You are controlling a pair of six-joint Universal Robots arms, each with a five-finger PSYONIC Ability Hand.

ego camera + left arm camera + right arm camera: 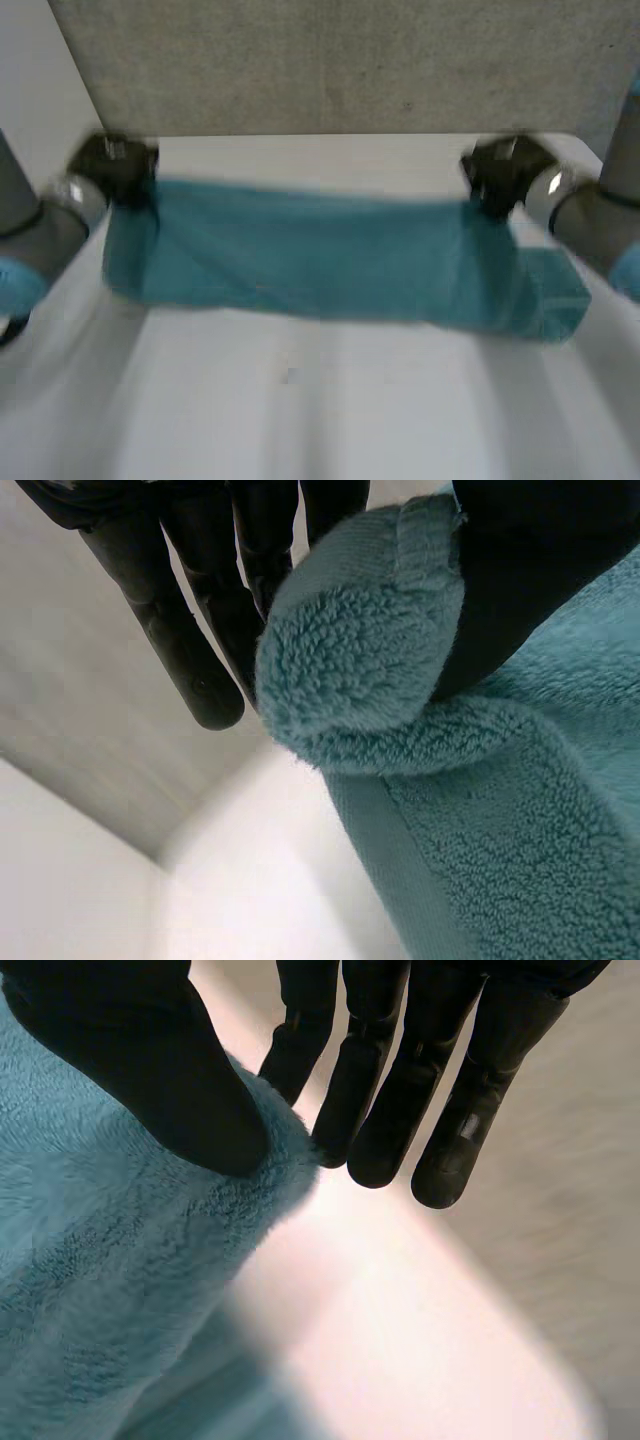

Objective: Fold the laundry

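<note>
A teal towel (320,262) hangs stretched between both hands above the white table (320,400), its lower part lying on the table. My left hand (118,163) pinches the towel's far left corner (360,650) between thumb and fingers. My right hand (500,172) pinches the far right corner (270,1150) the same way, thumb on top of the fluffy cloth (110,1290). Past the right hand a flap of towel (548,298) droops toward the table's right side.
A grey wall panel (340,60) stands just behind the table's far edge, close to both hands. Bare white table lies in front of the towel. My grey forearms (35,235) flank the towel on both sides.
</note>
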